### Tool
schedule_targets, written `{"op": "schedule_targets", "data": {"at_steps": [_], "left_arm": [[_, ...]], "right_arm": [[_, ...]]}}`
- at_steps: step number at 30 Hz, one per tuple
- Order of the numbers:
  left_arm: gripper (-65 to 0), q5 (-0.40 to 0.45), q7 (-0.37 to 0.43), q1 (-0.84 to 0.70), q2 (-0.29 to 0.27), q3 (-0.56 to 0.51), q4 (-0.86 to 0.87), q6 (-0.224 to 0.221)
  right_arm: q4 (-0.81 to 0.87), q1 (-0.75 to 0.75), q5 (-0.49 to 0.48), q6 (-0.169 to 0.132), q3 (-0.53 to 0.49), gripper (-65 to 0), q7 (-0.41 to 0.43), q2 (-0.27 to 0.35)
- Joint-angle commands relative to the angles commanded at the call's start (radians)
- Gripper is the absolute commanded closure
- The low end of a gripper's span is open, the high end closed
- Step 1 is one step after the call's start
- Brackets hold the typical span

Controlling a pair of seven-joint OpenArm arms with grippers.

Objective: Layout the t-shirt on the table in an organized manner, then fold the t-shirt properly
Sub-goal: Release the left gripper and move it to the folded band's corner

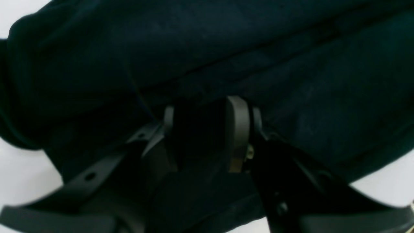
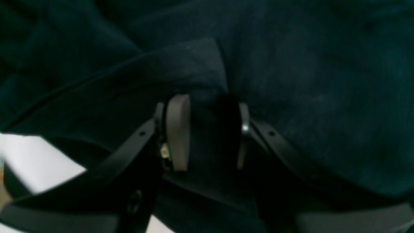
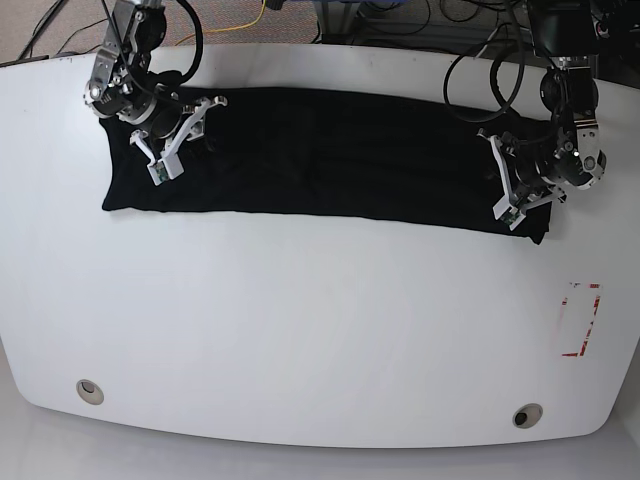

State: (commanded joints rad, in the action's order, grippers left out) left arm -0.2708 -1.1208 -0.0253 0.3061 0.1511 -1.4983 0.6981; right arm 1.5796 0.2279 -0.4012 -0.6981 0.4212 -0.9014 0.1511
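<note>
Nearest the base camera, at six o'clock, runs the curved front edge of the large glossy white desk (image 3: 300,330), with two round grommet holes, one at seven o'clock (image 3: 89,390) and one at five o'clock (image 3: 527,415). A small red tape mark (image 3: 579,320) sits at four o'clock. Beyond the far edge, at twelve o'clock, lie brown floor and a tangle of dark cables (image 3: 400,20).

The plain black soft-fabric t-shirt (image 3: 320,155) lies flat on the far half of the desk as a long, narrow band. Its long axis runs from nine o'clock to three o'clock, dipping slightly toward the camera at the three o'clock end. Which end is the collar cannot be told.

The right claw (image 2: 207,129) is at the ten o'clock end of the band; in the right wrist view its two pale pads stand narrowly apart with a raised fold of black cloth pinched between them. The left claw (image 1: 207,129) is at the two o'clock end; in the left wrist view its pads likewise stand close together, clamped on a dark fold of the same cloth, with white desk showing at the corners.
</note>
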Motion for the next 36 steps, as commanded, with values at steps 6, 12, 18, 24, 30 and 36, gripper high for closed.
{"op": "schedule_targets", "data": {"at_steps": [6, 12, 18, 24, 30, 36], "left_arm": [[-19.0, -0.002, 0.0, 0.035, 0.002, 0.0, -0.003, 0.0], [-19.0, -0.009, -0.054, 0.069, 0.026, 0.006, -0.08, 0.0], [-19.6, -0.009, -0.063, 0.075, 0.023, 0.091, -0.181, 0.0], [-19.7, -0.008, -0.063, 0.141, -0.002, 0.207, -0.178, 0.0], [-19.7, -0.005, -0.06, 0.207, -0.003, 0.279, -0.066, 0.0], [-19.7, -0.002, -0.028, 0.279, -0.002, 0.281, 0.061, 0.0]], "right_arm": [[-0.072, -0.046, -0.009, 0.0, 0.0, -18.9, 0.02, 0.043], [-0.069, -0.049, -0.009, 0.0, 0.0, -18.9, 0.02, 0.049], [-0.069, -0.049, -0.009, 0.0, -0.002, -18.9, 0.02, 0.046], [-0.069, -0.048, -0.009, 0.0, -0.002, -18.9, 0.02, 0.041], [-0.069, -0.048, -0.009, 0.0, -0.003, -18.9, 0.02, 0.04], [-0.069, -0.048, -0.009, 0.0, -0.054, -18.9, 0.018, 0.041]]}}
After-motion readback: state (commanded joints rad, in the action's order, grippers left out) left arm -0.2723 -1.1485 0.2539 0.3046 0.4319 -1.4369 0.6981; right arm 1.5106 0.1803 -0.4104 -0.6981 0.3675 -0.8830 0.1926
